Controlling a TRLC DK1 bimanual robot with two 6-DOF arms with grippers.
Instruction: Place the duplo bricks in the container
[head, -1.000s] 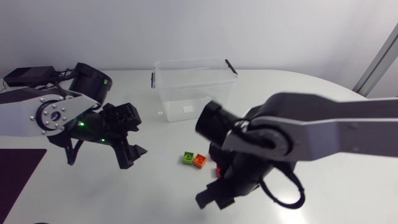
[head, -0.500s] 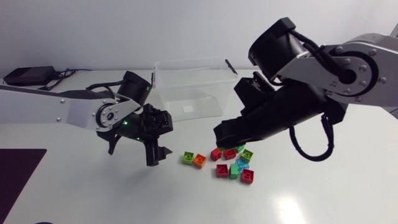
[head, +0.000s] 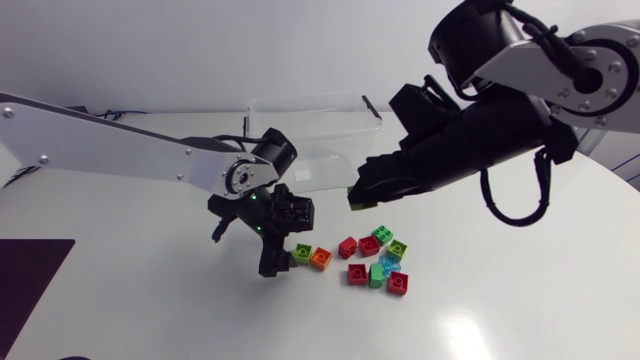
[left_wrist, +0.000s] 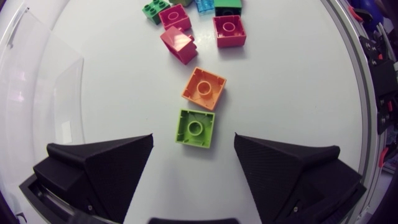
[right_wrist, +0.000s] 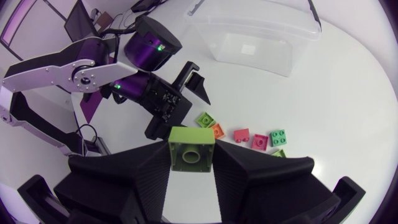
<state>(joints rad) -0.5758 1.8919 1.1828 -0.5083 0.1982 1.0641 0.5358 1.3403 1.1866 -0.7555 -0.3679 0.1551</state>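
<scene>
Clock bearings are read on the head view, with 12 at the desk's far edge.

**Container** (head: 310, 130)
- Clear plastic tub standing at the far middle of the white desk (head: 150, 310).

**Left arm**
- Comes in from 9 o'clock and reaches to mid-desk.
- The left hand (head: 285, 245) points down at the desk, fingers spread wide and gripping nothing.
- A green brick (left_wrist: 196, 128) lies flat on the desk, hollow side up, in the gap at the fingertips. It touches neither finger.
- An orange brick (left_wrist: 204, 88), also hollow side up, sits just ahead of the hand beyond the green one, at its 3 o'clock. I cannot tell whether their corners meet.

**Loose bricks**
- A cluster of loose bricks (head: 369, 244) lies at 3 o'clock of the orange brick, a little apart from it.
- It holds several red bricks, a few green ones and one pale blue.
- One red brick lies tilted and a green one on its side; the others I can make out lie flat.
- The whole cluster is at 6 o'clock of the container's right end, on open desk.

**Right arm**
- Comes in from 2 o'clock.
- The right hand (right_wrist: 191, 157) is clamped on a lime brick (right_wrist: 191, 142), one finger against each side.
- The brick's hollow side faces the wrist camera, and it is held up off the desk.
- The hand hangs at 12 o'clock of the cluster, in front of the container's near right corner.
- From the head view the lime brick shows only as a sliver at the fingertips.
- The left hand sits at 8 o'clock of the right hand, apart from it.
</scene>
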